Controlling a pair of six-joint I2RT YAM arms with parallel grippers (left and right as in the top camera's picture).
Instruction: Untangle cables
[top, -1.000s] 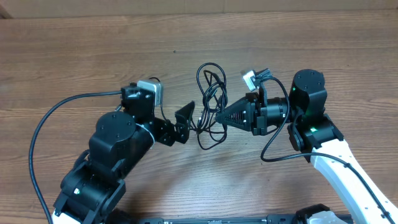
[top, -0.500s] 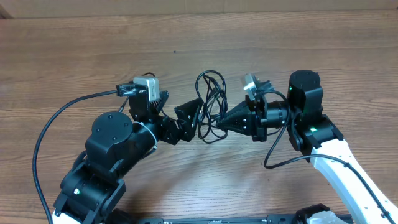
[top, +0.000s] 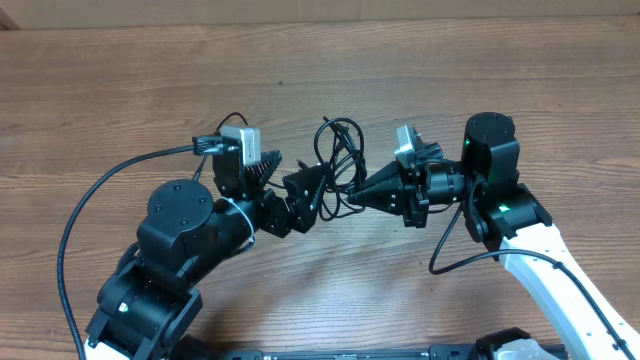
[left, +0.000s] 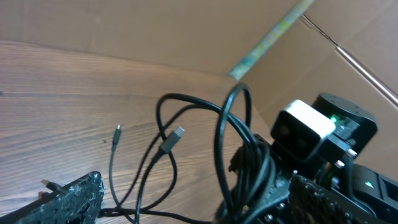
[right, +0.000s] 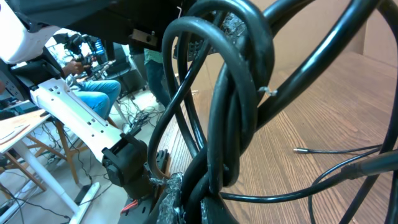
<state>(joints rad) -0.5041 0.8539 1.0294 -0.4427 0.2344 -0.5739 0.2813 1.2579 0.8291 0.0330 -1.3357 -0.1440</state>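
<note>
Wood table (top: 120, 90), cardboard wall (left: 155, 25) behind. Cables (top: 340, 150) bunched mid-table. My right end effector (top: 368, 196), just right of them, is clenched on the bundle. Left end effector (top: 310, 190), just left, gapes wide. Risk: left grabs several strands at once, so a pull tightens the knot.

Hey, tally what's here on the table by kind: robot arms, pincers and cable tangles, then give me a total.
Robot arms: 2 (left arm, right arm)
Pincers: 2 (left pincer, right pincer)
Tangle of black cables: 1; I cannot tell how many separate cords are in it
Total: 5
</note>
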